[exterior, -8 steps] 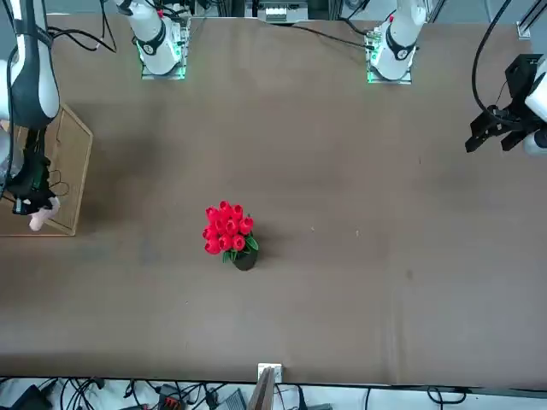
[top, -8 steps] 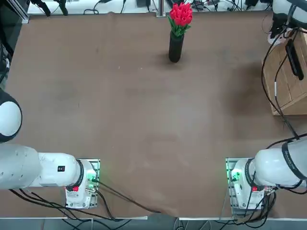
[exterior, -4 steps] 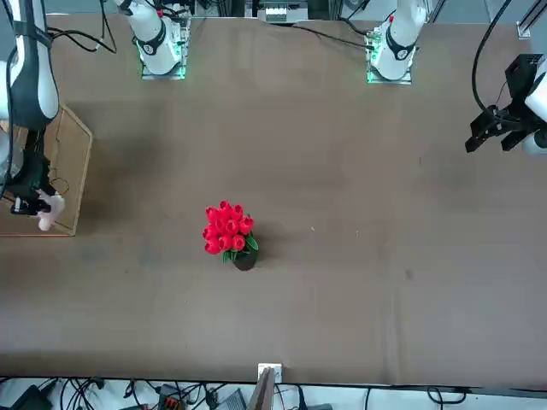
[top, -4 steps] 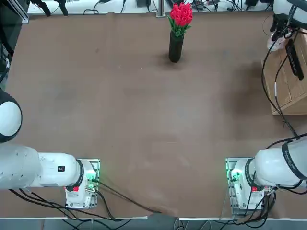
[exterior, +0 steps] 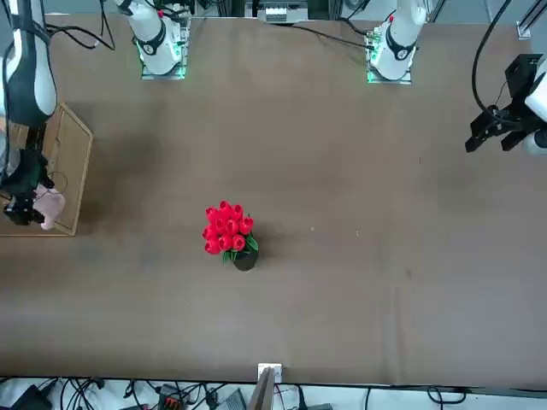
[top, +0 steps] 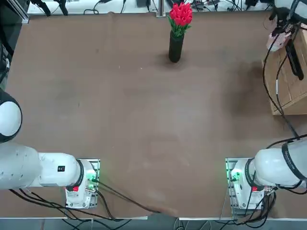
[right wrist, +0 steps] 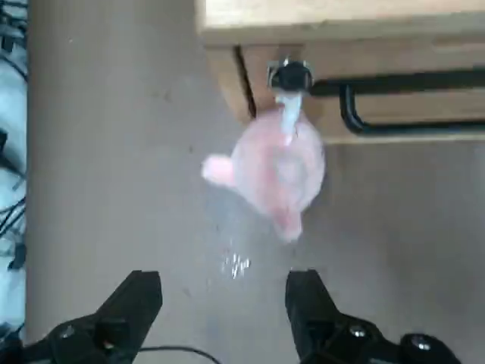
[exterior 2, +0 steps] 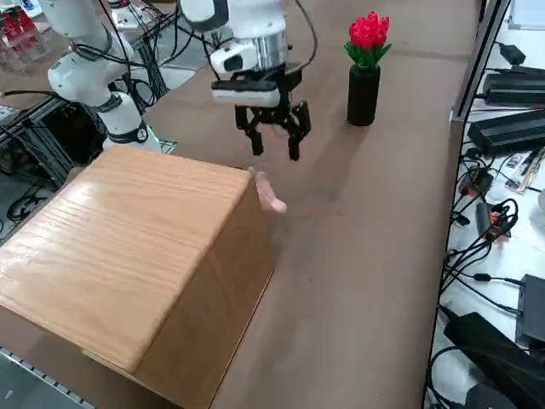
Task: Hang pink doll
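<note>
The pink doll (right wrist: 276, 171) hangs by a short white loop from a black hook (right wrist: 288, 76) on the side of the wooden box (right wrist: 341, 23). It dangles well above the tabletop and nothing grips it. My right gripper (right wrist: 222, 292) is open and empty, a short way back from the doll. In the right side view the doll (exterior 2: 271, 194) hangs at the box's upper corner, with the gripper (exterior 2: 274, 149) above and beyond it. The front view shows the doll (exterior: 51, 207) at the box's edge.
The wooden box (exterior 2: 136, 247) fills the table's right side, with a black handle (right wrist: 394, 83) beside the hook. A black vase (top: 175, 47) of red tulips (top: 181, 13) stands near the far edge. Cables (exterior 2: 485, 213) lie off the table's far side.
My right gripper has risen a little. The doll has swung slightly and stays hanging at the box's corner.
</note>
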Available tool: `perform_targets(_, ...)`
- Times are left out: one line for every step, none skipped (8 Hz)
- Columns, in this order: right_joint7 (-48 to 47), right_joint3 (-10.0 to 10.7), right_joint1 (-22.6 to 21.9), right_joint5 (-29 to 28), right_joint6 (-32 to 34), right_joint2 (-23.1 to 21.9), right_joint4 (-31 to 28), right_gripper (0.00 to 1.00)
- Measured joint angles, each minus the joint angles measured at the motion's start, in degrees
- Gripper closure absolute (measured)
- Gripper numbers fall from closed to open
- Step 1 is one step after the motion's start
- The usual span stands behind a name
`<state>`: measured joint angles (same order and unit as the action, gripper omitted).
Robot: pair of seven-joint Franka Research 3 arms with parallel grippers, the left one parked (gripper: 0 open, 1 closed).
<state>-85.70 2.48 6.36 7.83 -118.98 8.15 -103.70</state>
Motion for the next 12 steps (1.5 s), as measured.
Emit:
perform_targets(3.76, -0.56, -0.16, -1.79, 5.20, -0.68, 3.52, 0.00)
perform_targets(10.50, -0.79, -0.51, -2.54, 9.79, -1.26, 6.77, 0.00)
perform_targets(19.37, -1.03, -1.03, -2.96, 13.39, -1.57, 9.51, 0.00)
perform_targets(28.70, -1.45, -1.70, -3.14, 16.68, -1.65, 11.64, 0.00)
perform_targets(37.91, -2.17, -2.32, -3.16, 20.10, -1.65, 13.40, 0.00)
perform_targets(47.62, -2.94, -2.85, -3.33, 24.52, -1.64, 15.17, 0.00)
perform_targets(57.37, -3.56, -3.13, -4.98, 28.60, -1.63, 16.89, 0.00)
perform_targets(66.96, -3.71, -3.24, -7.74, 31.82, -1.63, 18.79, 0.00)
perform_targets(75.46, -3.65, -3.15, -9.09, 34.74, -1.67, 20.57, 0.00)
perform_targets(83.93, -3.59, -3.09, -8.48, 36.43, -1.69, 21.68, 0.00)
perform_targets(88.79, -3.60, -3.13, -6.94, 36.51, -1.69, 21.96, 0.00)
perform_targets(89.07, -3.69, -3.23, -5.86, 35.42, -1.90, 21.48, 0.00)
